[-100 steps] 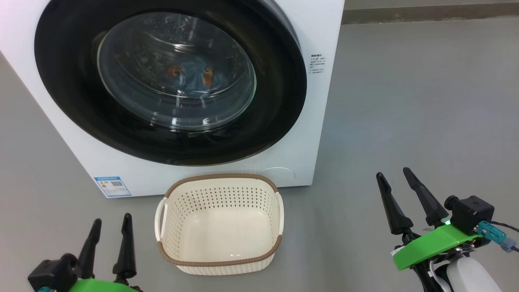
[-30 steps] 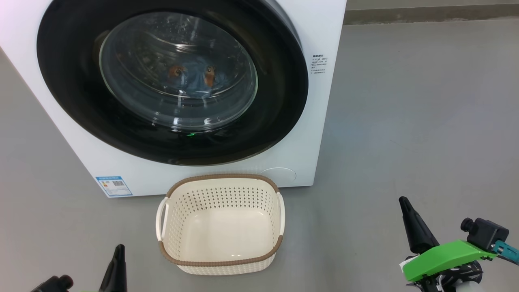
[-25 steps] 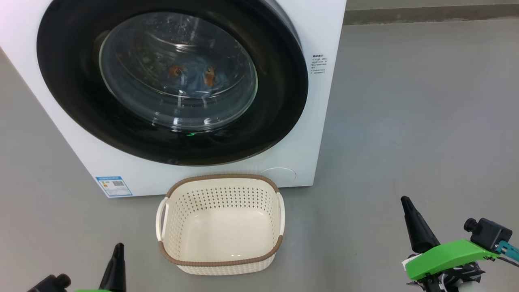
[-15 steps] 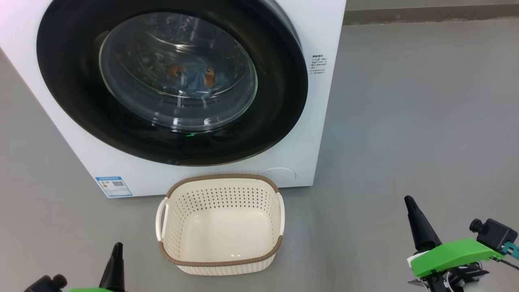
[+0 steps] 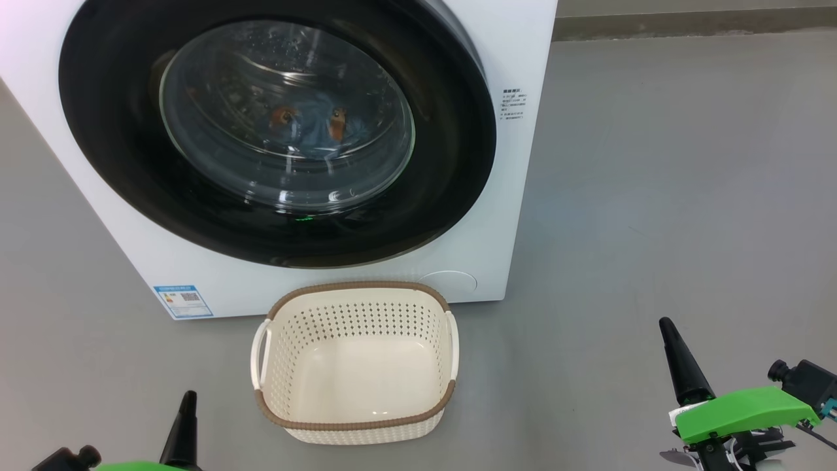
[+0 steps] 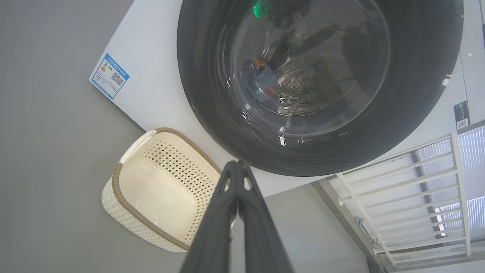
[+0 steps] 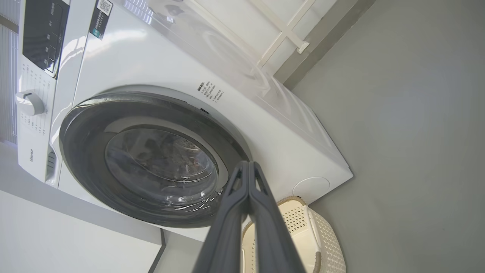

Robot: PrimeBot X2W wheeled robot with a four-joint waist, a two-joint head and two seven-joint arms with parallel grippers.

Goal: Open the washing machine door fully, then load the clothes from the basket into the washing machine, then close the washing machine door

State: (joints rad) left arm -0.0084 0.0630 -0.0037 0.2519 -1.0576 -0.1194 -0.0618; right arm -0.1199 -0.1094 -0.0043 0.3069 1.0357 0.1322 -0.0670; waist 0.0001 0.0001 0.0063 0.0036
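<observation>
The basket [image 5: 356, 286] sits before the washing machine [image 5: 503, 196] — clothes [image 5: 314, 124] inside, behind its door [image 5: 111, 144].

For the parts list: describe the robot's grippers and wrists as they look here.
Both the left gripper and right gripper have long, tapering, matt black fingers ending in points. Behind the right one sits a bright green plastic wrist mount, carrying a small black camera with a teal cable plug.

Brand word "Hisense" [image 7: 31, 155] reads on the control strip of the big white box-shaped front-loading washing machine [image 7: 273, 129]. Small blue label [image 5: 182, 301] with QR code, near left front corner: print illegible. Black printed notice [image 5: 513, 103], front right: too small to read.
</observation>
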